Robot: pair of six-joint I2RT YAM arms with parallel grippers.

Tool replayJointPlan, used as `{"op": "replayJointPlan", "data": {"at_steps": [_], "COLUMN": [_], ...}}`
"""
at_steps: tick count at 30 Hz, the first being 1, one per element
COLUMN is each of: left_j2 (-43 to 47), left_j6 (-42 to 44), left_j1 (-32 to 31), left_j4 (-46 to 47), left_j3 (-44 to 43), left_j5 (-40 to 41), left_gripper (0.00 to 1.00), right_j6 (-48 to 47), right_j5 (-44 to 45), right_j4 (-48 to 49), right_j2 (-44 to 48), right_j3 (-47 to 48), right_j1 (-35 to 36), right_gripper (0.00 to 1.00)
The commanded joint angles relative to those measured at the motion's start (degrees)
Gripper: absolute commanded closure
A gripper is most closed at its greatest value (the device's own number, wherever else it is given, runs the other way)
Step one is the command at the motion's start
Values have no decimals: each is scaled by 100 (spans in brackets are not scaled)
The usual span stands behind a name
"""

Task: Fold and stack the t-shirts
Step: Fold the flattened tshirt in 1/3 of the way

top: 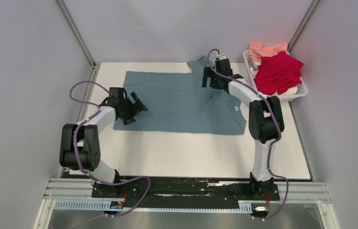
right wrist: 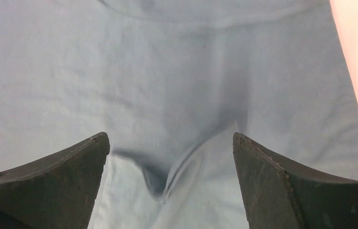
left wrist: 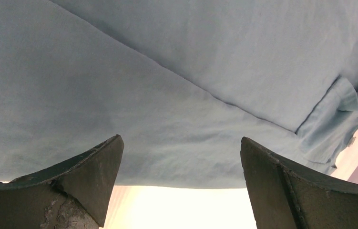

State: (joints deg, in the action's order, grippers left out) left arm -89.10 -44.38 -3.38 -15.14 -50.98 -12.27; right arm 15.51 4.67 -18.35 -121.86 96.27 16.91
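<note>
Nearest the lens: the dark wedge fingers of my left gripper (left wrist: 180, 139) fill the bottom of the left wrist view, spread wide with nothing between them.
Right gripper (right wrist: 170, 136): also parted and empty. It sits above a soft pucker in the cloth, at the upper centre-right of the overhead view.
Dusty teal-blue cotton t-shirt (top: 181, 102): spread mostly flat across the middle of the white table (top: 191, 152). One sleeve pokes toward the top of the frame and a small white tag (top: 236, 108) shows at its right side.
Left gripper's place: over the shirt's lower-left edge.
Crimson red t-shirt (top: 278, 71): heaped in the white slotted plastic basket (top: 301, 93), upper right.
Salmon-pink t-shirt (top: 262, 49): bunched behind the red one, in the same basket.
Done so far: I judge only the laying-out of the teal shirt. Part of it looks folded over.
Left to do: fold the teal shirt, then fetch and fold the ones in the basket. No stack exists yet.
</note>
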Motion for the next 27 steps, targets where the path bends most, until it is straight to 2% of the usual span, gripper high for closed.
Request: {"op": "replayJointPlan", "data": {"at_steps": [1, 6, 10, 15, 22, 27], "left_j2": [65, -236, -594, -604, 541, 1704], "left_j6": [104, 85, -6, -66, -331, -703], "left_j1": [-15, -45, -40, -40, -67, -228], "left_j4": [269, 531, 681, 547, 261, -119], "left_j3": [-181, -181, -161, 138, 1462, 2502], "left_j5": [-250, -440, -523, -505, -129, -11], "left_gripper": [0, 0, 0, 0, 0, 0], "right_j6": [162, 894, 1122, 1315, 1792, 2108], "right_j5": [9, -191, -256, -349, -813, -849], "right_j4": [-89, -73, 73, 67, -409, -1340], "right_j2": [1536, 2517, 2726, 2848, 4168, 5325], "right_j3": [-1214, -3070, -3748, -4455, -5829, -6502], "right_j1": [250, 479, 577, 579, 660, 773], "right_gripper": [0, 0, 0, 0, 0, 0]}}
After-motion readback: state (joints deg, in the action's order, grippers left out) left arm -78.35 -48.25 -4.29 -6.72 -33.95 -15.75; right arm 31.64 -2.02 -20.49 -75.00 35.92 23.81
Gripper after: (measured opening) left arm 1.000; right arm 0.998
